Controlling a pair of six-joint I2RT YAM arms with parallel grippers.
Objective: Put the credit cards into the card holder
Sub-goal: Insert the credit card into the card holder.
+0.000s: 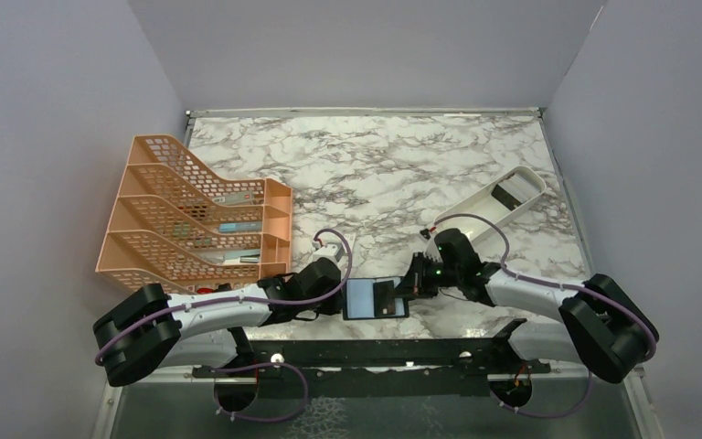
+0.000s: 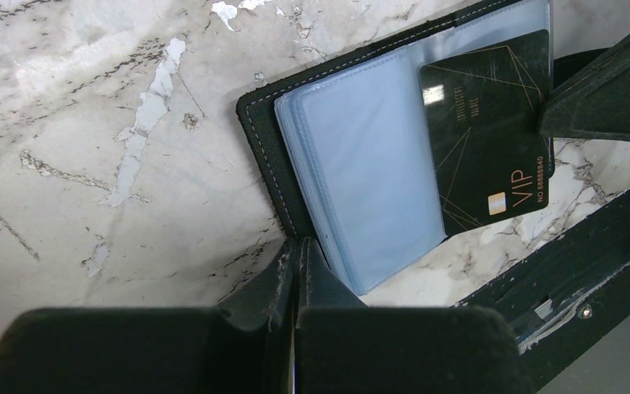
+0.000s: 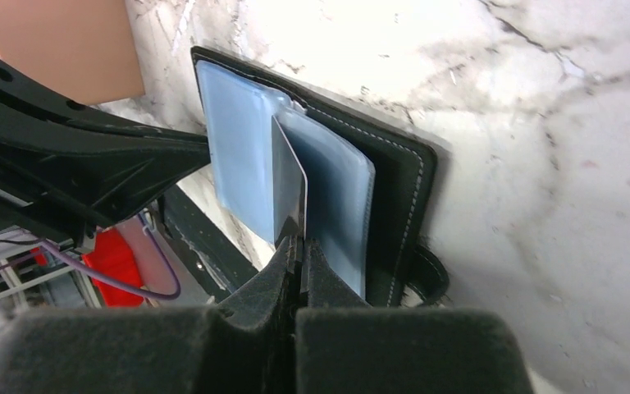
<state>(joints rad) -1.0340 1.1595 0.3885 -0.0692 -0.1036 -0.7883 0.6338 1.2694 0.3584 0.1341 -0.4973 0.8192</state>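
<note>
Nearly in: right claw [image 3: 302,243] grips black card [image 3: 289,176].
Directly beyond, card holder [image 3: 402,189] open at table [image 1: 375,174]'s near edge; left claw [image 2: 299,254] closed.

Top view: soft, even light from above. Table [image 1: 375,165] bright, shadows faint, strip below near edge dim. Focus sharp; walls splay outward at frame edges.

Left wrist view: table evenly lit, pale sheen on wallet [image 2: 258,123] sleeves, card [image 2: 484,139] print crisp. Left gripper [image 2: 297,254] close to lens, dark, blurred.

Right wrist view: soft light on table at top centre, marbling still visible. Soft shadow right of wallet. Right gripper [image 3: 299,246] out of focus; left background hazy.
</note>
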